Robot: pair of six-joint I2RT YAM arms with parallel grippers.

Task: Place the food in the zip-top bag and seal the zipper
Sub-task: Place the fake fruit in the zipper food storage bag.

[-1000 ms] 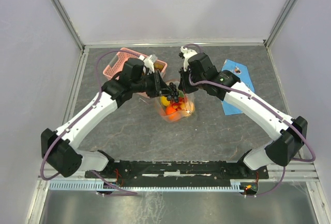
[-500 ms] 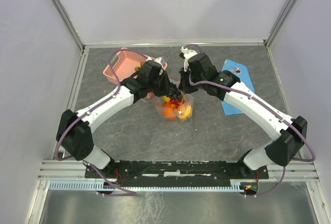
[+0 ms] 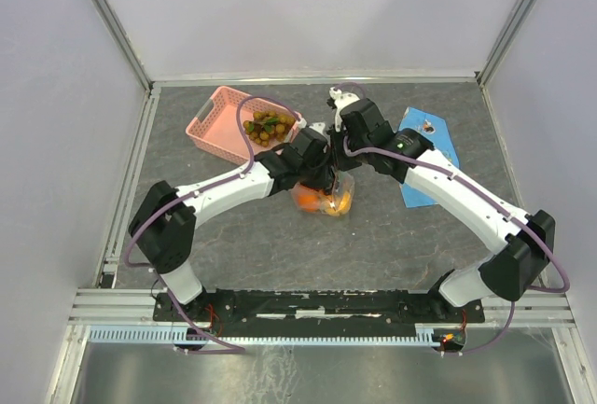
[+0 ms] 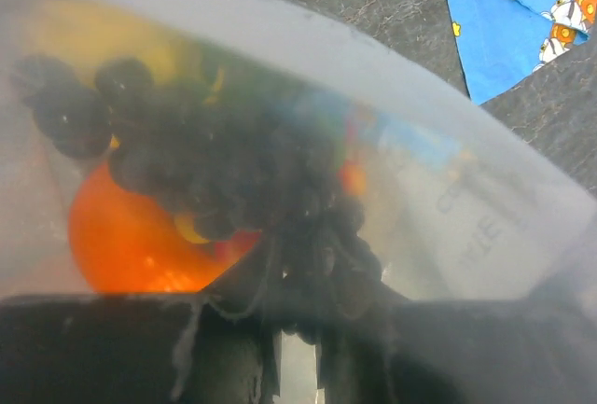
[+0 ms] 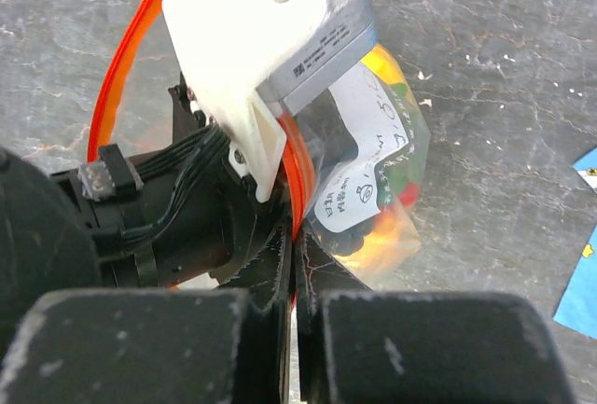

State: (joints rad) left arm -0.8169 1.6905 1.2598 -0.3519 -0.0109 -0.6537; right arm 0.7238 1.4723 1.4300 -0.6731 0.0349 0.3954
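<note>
Grey stone-look table [image 3: 233, 227] filling the middle of the frame, pink basket [image 3: 207, 127] on it at the upper left, blue cloth [image 3: 440, 147] lying flat at the right, clear bag [image 3: 326, 201] of fruit in the middle.

arms angled inward (wrists close), left hand [image 4: 298, 359] gripping, right hand [image 5: 294, 236] shut

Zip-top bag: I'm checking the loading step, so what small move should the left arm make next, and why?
Probably open the left end effector to release the dark grape bunch. The bunch is inside the zip-top bag beside the orange fruit, while the right end effector, shut, pinches the red zipper rim.
</note>
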